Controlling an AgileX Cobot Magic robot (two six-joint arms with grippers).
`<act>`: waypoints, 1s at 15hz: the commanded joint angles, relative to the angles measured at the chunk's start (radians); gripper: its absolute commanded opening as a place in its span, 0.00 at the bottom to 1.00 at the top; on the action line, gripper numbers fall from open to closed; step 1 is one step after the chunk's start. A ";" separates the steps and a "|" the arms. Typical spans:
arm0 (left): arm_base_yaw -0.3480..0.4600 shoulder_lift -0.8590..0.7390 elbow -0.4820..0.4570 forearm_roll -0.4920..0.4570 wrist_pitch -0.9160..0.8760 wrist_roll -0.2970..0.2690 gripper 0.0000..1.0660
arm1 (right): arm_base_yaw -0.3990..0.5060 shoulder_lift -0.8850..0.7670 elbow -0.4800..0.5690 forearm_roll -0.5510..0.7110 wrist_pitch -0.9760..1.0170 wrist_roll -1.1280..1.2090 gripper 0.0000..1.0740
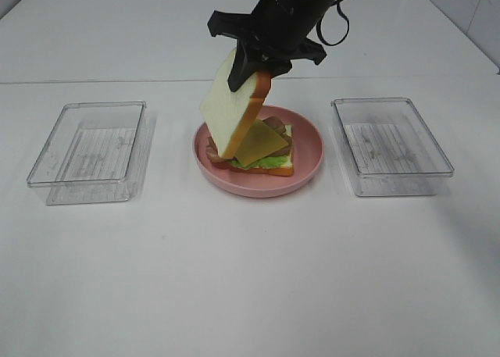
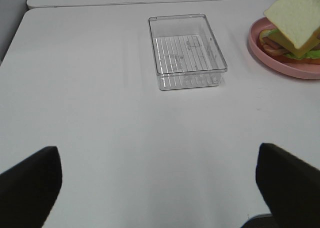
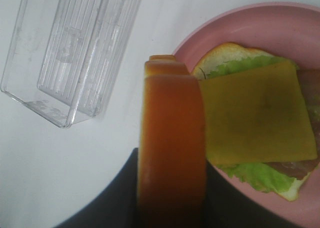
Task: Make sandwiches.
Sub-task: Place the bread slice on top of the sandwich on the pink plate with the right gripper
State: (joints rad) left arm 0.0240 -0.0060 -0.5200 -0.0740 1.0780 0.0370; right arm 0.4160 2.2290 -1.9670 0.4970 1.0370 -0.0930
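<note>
A white table (image 1: 250, 279) fills nearly everything, its matte top spreading out flat beneath the right pincer (image 1: 248, 76) and well out to both sides of it. Beyond that pincer, on the side away from the high camera, a thin straight seam (image 1: 94, 81) crosses the whole width, and a second white tabletop (image 1: 117, 29) carries on behind it. Far off to the pincer's right, a pale wall (image 1: 476, 13) with faint joint lines closes the corner. Ahead of the left pincer (image 2: 157, 150) lies the same bare white top; off to one side its edge gives way to a grey strip (image 2: 9, 23). The light is soft and even, with only faint shadows.
</note>
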 commanded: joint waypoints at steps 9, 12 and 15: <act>0.001 -0.016 0.001 -0.004 -0.004 -0.002 0.95 | -0.002 0.077 -0.001 -0.102 -0.077 -0.007 0.11; 0.001 -0.016 0.001 -0.004 -0.004 -0.002 0.95 | -0.002 0.077 -0.001 -0.153 -0.081 -0.007 0.54; 0.001 -0.016 0.001 -0.004 -0.004 -0.002 0.95 | -0.002 0.077 -0.003 -0.301 -0.089 -0.012 0.92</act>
State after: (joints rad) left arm 0.0240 -0.0060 -0.5200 -0.0740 1.0780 0.0370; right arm 0.4160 2.3040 -1.9670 0.2250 0.9580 -0.0950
